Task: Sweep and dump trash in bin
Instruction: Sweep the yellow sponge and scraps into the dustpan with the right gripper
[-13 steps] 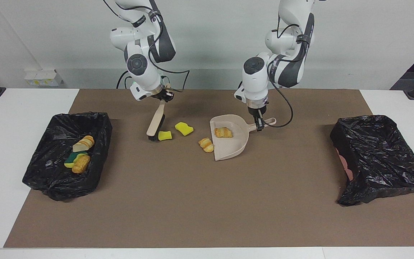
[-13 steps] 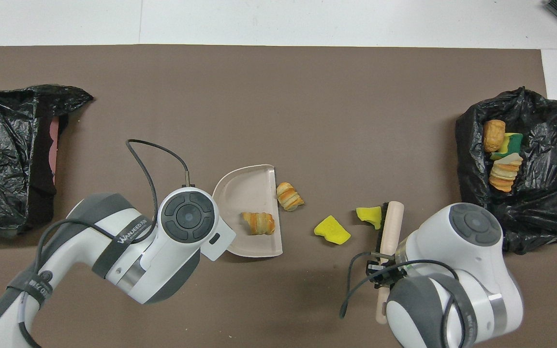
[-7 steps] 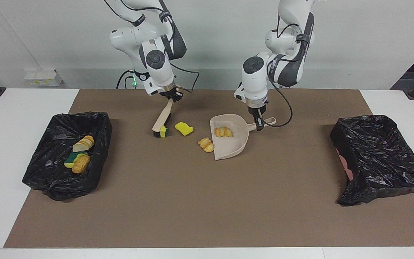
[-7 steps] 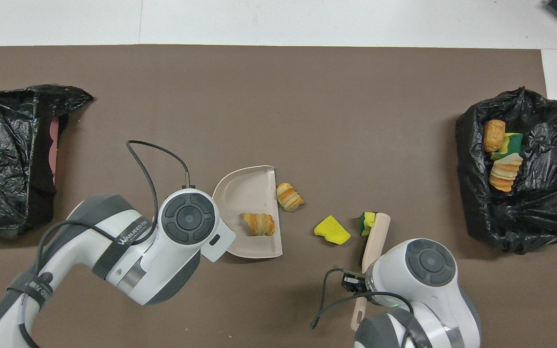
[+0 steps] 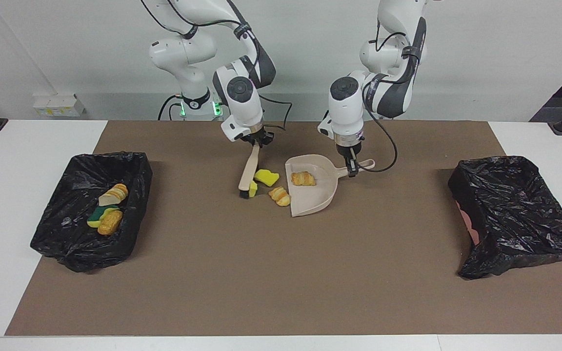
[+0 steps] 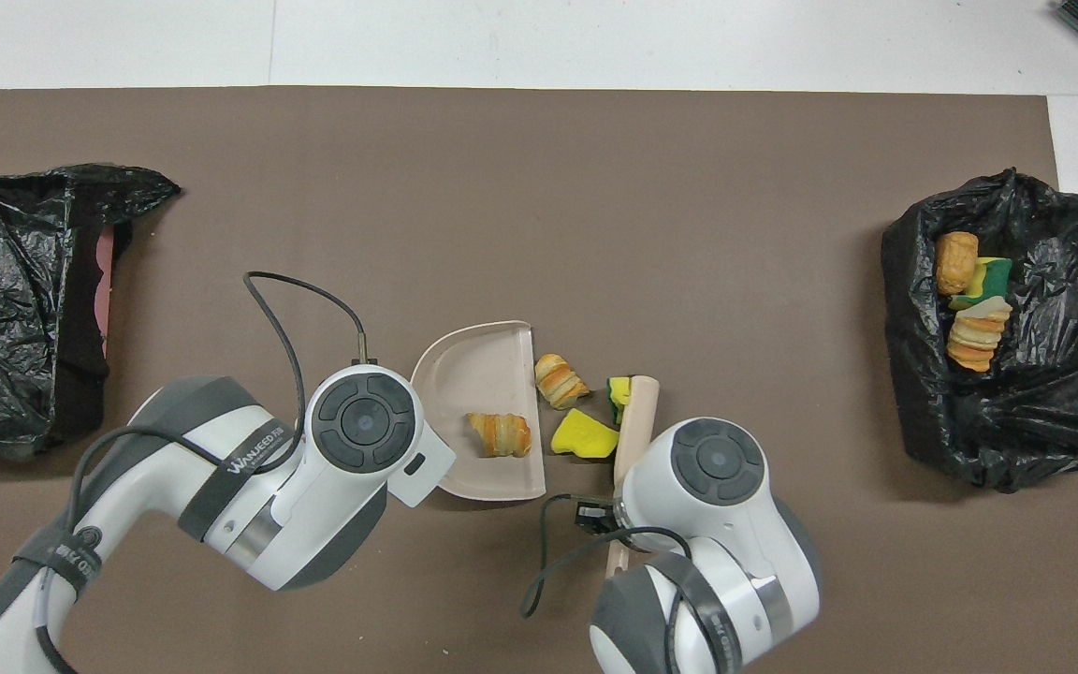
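My right gripper (image 5: 258,141) is shut on the beige handle of the brush (image 5: 249,171), whose dark bristles rest on the mat. Two yellow sponge chunks (image 5: 266,177) (image 6: 583,435) of the trash lie against the brush, beside a striped bread piece (image 5: 280,196) at the mouth of the beige dustpan (image 5: 316,197). Another bread piece (image 5: 303,179) lies inside the pan. My left gripper (image 5: 352,168) is shut on the dustpan's handle. The bin (image 5: 81,256) at the right arm's end holds several trash pieces (image 6: 969,295).
A second black-lined bin (image 5: 510,209) stands at the left arm's end of the brown mat (image 5: 281,273). A cable loops from the left wrist over the mat (image 6: 286,300). White table borders the mat on three sides.
The right arm swept the brush toward the dustpan, pushing both yellow sponges along until they lie next to the bread piece at its mouth. The left arm and dustpan stayed still.
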### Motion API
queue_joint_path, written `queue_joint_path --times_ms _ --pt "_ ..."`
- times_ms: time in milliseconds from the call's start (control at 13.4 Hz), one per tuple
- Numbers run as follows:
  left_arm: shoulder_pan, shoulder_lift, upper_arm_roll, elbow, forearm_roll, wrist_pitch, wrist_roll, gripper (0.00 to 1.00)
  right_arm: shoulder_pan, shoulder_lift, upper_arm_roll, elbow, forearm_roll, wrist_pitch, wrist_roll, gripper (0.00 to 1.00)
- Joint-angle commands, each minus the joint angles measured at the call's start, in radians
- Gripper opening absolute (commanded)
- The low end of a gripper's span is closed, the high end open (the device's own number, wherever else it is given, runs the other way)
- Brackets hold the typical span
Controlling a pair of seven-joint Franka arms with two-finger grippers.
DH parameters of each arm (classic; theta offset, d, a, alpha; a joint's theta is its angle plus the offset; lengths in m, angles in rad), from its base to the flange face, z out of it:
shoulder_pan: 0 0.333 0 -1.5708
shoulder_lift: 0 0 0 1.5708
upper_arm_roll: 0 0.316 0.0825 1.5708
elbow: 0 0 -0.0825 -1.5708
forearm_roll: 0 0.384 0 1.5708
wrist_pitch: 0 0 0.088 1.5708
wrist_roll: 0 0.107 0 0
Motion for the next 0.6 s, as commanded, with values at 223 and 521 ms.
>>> queue_joint_path --times_ms 223,521 --pt "0.001 -0.036 0.007 -0.04 -0.012 0.012 0.03 0.0 0.028 0.109 0.075 0.166 0.084 0.008 -0.347 0.0" --pt "0.011 -0.031 0.015 -0.038 -0.015 0.016 0.117 0.0 0.002 0.086 0.07 0.176 0.081 -0.09 -0.408 0.0"
